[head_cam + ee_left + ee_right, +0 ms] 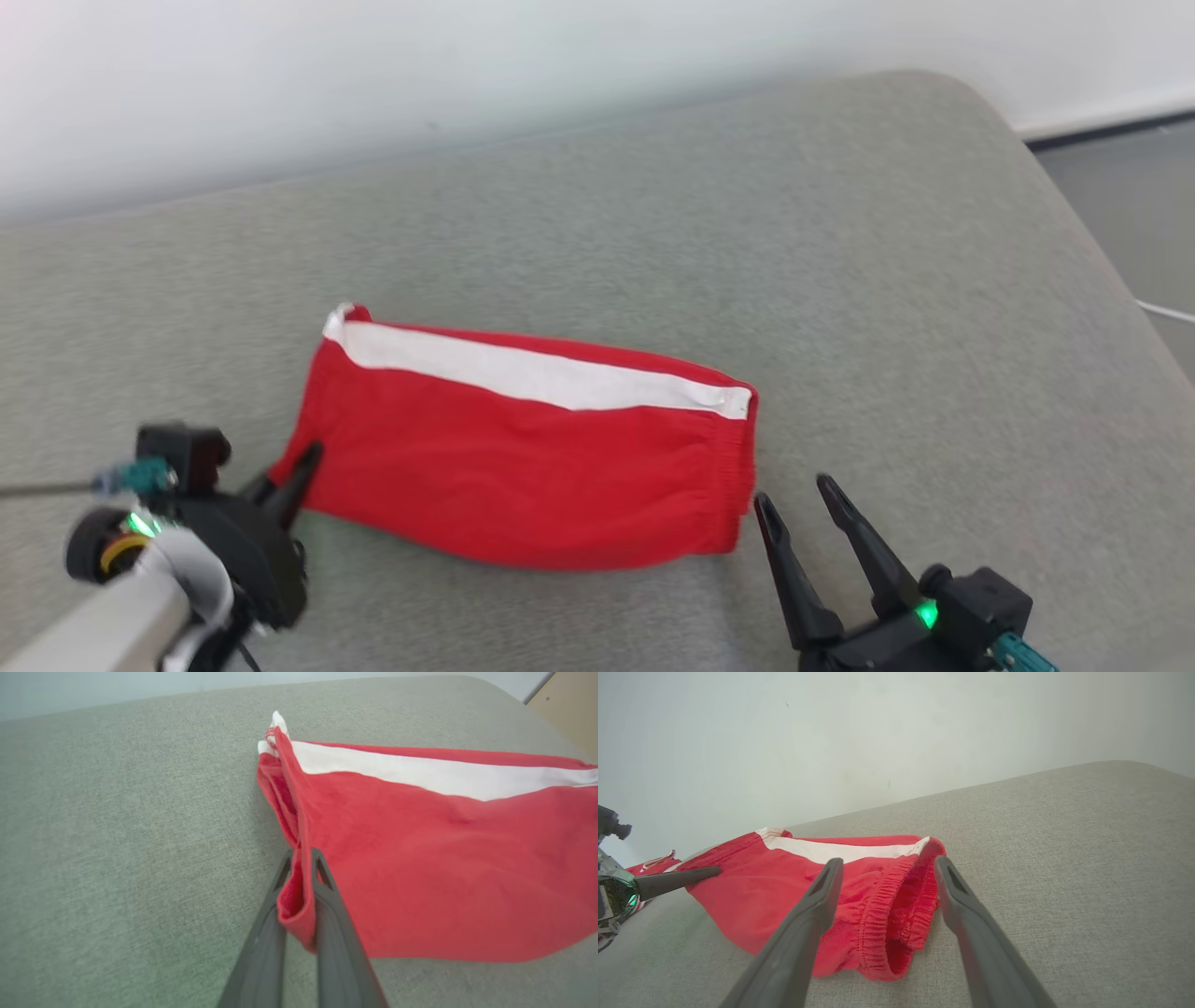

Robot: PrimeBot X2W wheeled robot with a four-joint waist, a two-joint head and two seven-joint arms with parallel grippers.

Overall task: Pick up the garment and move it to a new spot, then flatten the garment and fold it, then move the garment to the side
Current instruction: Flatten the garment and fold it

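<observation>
Garment (523, 467) long axis left-right, waistband (738, 467) rightward.

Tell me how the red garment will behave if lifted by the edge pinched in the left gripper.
Likely floppy: the red garment creases where the left gripper pinches it, so the rest should hang. Probably light, being thin cloth. Its gathered waistband looks thicker and may sag most.
</observation>
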